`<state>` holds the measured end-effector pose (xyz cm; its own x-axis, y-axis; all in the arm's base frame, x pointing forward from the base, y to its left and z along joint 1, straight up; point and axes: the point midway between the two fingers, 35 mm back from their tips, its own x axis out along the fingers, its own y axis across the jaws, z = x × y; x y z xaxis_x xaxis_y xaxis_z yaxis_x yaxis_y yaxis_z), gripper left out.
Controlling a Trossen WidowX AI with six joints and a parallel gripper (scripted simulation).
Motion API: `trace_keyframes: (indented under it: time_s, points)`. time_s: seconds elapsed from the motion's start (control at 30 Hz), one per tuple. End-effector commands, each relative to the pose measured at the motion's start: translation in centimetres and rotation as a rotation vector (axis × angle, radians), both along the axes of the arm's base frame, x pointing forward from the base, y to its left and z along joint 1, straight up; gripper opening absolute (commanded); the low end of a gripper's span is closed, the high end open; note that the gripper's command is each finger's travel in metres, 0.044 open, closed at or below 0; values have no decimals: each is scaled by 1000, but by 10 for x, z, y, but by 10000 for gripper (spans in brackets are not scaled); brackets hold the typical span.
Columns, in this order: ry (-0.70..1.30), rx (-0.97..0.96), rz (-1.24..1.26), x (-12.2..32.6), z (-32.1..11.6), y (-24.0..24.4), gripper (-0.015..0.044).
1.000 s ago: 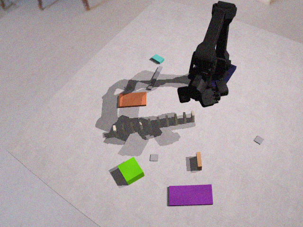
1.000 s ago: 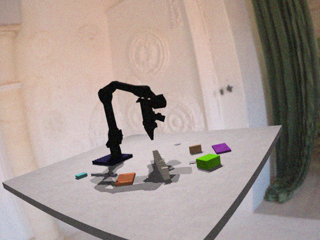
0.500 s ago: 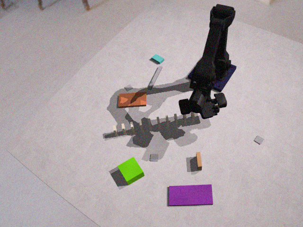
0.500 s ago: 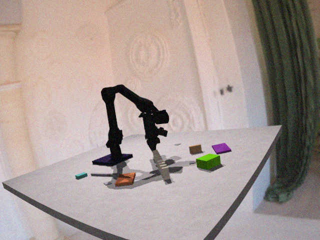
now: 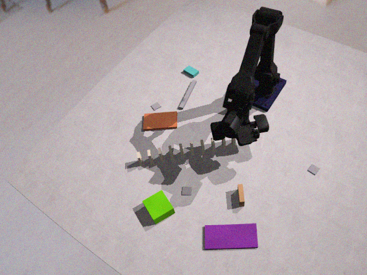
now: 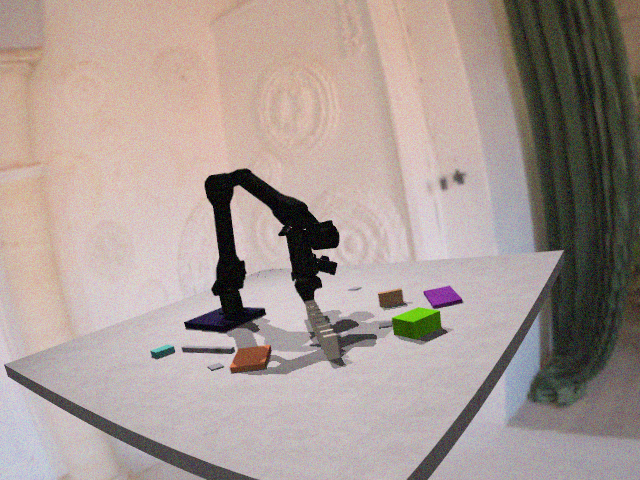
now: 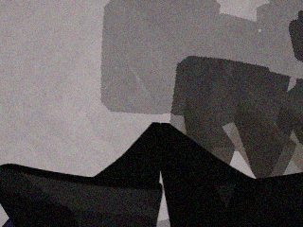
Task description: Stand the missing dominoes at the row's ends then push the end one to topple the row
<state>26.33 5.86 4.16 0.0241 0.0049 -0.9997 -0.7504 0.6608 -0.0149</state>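
Observation:
A row of several cream dominoes (image 5: 202,145) (image 6: 327,338) (image 7: 258,142) stands upright across the table, mostly in the arm's shadow. No clear gap shows in the row, and no loose cream domino is in view. My gripper (image 6: 310,297) (image 7: 159,130) is shut and empty, pointing down at the row's end nearest the arm base. In the wrist view its joined fingertips are low in the middle, with the dark end dominoes just to their right. The top view hides the fingertips behind the gripper body. Whether they touch the end domino I cannot tell.
An orange slab (image 5: 160,120) (image 6: 251,358), a grey bar (image 5: 187,94) and a teal block (image 5: 191,71) lie on one side of the row. A green block (image 5: 158,206) (image 6: 416,322), a tan block (image 5: 241,194) and a purple slab (image 5: 230,236) are on the other.

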Motion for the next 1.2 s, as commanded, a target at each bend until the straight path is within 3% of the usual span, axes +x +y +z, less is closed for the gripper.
trace_keyframes:
  time_s: [0.0, 0.27, 0.6, 1.17]
  points:
    - [1, 3, 5, 6, 0, -4, 0]
    - [-3, 0, 2, 10, 1, -8, 0]
    - [-2, 1, 5, 28, 59, -26, 0]
    - [-1, 1, 5, 28, 60, -26, 0]
